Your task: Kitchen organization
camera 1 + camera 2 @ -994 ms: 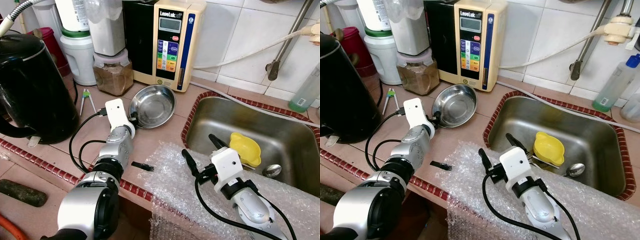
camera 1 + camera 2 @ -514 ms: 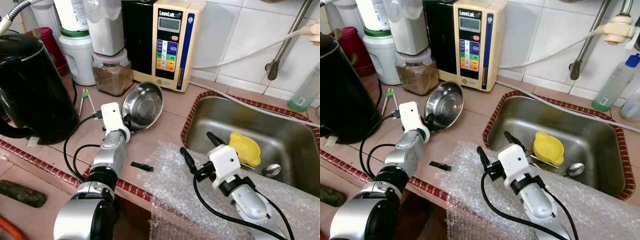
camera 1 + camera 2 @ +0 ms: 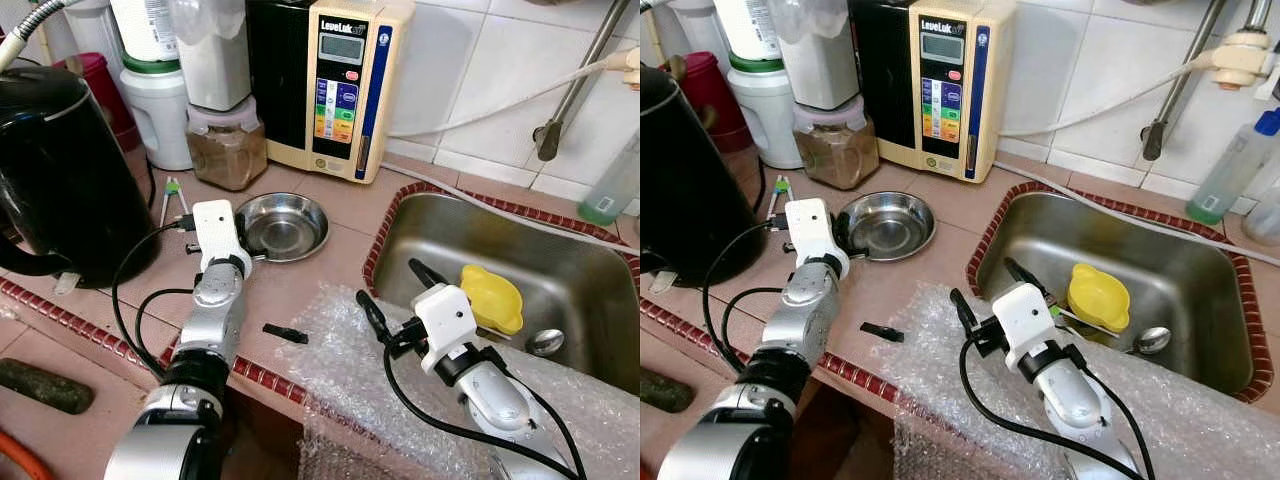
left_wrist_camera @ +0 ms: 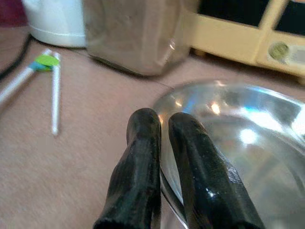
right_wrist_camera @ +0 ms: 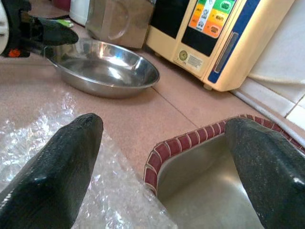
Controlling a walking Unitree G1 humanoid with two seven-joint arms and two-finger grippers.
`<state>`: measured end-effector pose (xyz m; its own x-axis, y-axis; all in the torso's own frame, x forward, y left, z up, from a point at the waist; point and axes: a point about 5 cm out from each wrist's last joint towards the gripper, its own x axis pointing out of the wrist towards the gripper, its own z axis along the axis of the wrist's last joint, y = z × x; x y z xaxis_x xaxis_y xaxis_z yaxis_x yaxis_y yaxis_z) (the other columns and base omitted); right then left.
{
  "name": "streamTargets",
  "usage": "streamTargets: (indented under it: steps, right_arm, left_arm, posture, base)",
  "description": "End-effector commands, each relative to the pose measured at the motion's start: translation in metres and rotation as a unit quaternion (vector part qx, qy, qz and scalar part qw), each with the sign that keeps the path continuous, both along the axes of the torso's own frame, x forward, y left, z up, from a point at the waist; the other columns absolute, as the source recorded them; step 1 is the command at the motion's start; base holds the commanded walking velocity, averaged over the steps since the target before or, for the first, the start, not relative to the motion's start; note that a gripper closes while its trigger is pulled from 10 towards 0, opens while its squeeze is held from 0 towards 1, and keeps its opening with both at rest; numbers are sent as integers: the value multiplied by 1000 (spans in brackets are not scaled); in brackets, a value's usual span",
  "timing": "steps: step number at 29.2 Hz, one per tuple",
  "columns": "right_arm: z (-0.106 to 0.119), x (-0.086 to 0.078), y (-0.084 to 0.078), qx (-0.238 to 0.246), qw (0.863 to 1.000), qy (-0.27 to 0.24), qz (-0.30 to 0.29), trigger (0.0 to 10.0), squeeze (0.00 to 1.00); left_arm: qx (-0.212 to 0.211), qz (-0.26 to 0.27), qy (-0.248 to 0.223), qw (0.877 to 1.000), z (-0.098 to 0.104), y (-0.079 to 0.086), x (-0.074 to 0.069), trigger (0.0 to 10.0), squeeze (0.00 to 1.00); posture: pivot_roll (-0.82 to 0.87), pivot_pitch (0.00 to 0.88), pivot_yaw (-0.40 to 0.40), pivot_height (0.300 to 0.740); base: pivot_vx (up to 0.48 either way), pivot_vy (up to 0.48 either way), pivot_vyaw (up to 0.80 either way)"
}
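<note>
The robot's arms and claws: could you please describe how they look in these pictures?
Both arms are silver, jointed tubes with black collars. Each ends in a white, boxy wrist block carrying a claw of two long, glossy black fingers, rounded at the tips: left claw, right claw. Loose black cables loop from each wrist block back along the arm. No markings are legible.

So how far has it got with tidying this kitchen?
Not far, by the look of it. In hand: the left gripper pinches the rim of the steel bowl, which lies flat on the counter. The right gripper hovers open over the bubble wrap. Left to do: a yellow dish and a spoon sit in the sink.
</note>
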<state>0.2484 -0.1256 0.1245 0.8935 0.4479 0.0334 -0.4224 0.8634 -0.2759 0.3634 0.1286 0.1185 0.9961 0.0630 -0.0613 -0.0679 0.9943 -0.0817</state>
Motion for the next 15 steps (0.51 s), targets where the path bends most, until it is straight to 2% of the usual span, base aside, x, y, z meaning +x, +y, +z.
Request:
streamTargets:
  steps: [1, 10, 15]
  right_arm:
    - [1, 2, -3, 1, 1000, -5, -3, 10000, 757]
    - [1, 3, -2, 0, 1000, -6, -1, 10000, 761]
    - [2, 5, 0, -2, 1000, -7, 5, 10000, 761]
  left_arm:
    - [9, -32, -27, 999, 5, -9, -3, 0, 0]
    - [-19, -24, 6, 1000, -2, -10, -5, 0, 0]
    - [-33, -14, -7, 999, 5, -7, -2, 0, 0]
  posture:
    - [76, 0, -15, 740]
    - [80, 0, -21, 740]
    - [89, 0, -28, 740]
  base:
    - [0, 0, 0]
    - [0, 0, 0]
    - [0, 0, 0]
